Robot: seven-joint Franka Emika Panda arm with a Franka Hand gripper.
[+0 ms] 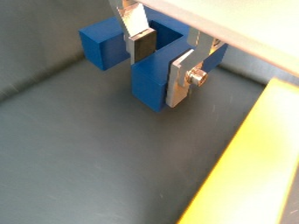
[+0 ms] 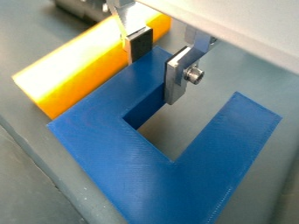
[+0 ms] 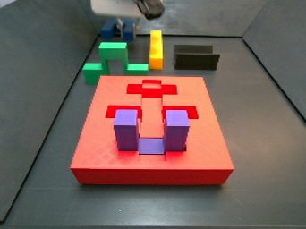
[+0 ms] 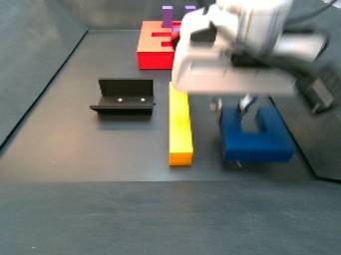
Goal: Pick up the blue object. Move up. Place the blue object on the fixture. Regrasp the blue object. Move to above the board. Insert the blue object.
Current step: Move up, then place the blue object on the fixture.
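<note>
The blue object (image 1: 149, 86) is a dark-blue U-shaped block held up in my gripper above the grey floor; it also shows in a wrist view (image 2: 128, 162) and a side view (image 4: 260, 145). My gripper (image 1: 163, 66) is low over it, with one finger in the U's gap and the other outside, closed against one prong (image 2: 156, 68). In a side view the gripper (image 4: 246, 104) stands right over the block. The fixture (image 4: 123, 97) is to the far side of the yellow bar, apart from the gripper. The red board (image 3: 149, 125) holds a purple U-block (image 3: 147, 130).
A long yellow bar (image 4: 178, 125) lies right beside the blue object, also in both wrist views (image 1: 246, 166) (image 2: 76, 74). Green blocks (image 3: 111, 55) stand behind the board. Grey walls enclose the floor.
</note>
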